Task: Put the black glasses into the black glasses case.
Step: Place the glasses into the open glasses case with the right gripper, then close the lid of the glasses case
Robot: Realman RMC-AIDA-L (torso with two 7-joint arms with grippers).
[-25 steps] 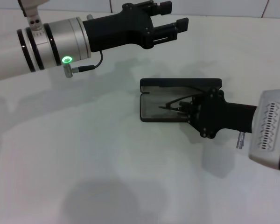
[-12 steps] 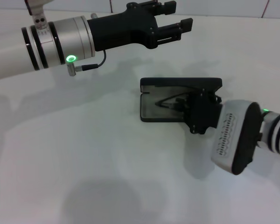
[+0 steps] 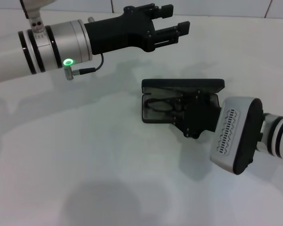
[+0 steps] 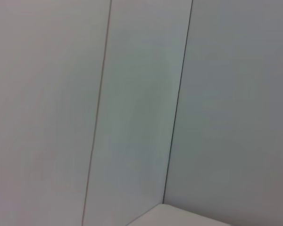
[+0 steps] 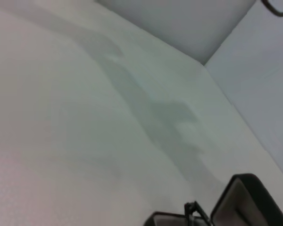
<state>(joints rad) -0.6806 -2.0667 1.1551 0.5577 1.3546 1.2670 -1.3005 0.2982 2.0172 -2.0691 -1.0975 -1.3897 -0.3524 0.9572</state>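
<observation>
The black glasses (image 3: 159,105) lie in the grey tray of the open black glasses case (image 3: 179,85), just left of the right gripper (image 3: 181,112), whose jaws hang over the tray's right half; I cannot tell whether they grip the frame. If they do, pulling away could drag it out. The left gripper (image 3: 172,29) hovers released, high beyond the far side of the case.

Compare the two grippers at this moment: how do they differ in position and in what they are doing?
The left gripper hangs above the table, well clear of the black glasses case, open and empty. The right gripper is down inside the open case, at the black glasses; its fingers are hidden, so its grip cannot be judged. Both are black, but only the right one points toward the case.
</observation>
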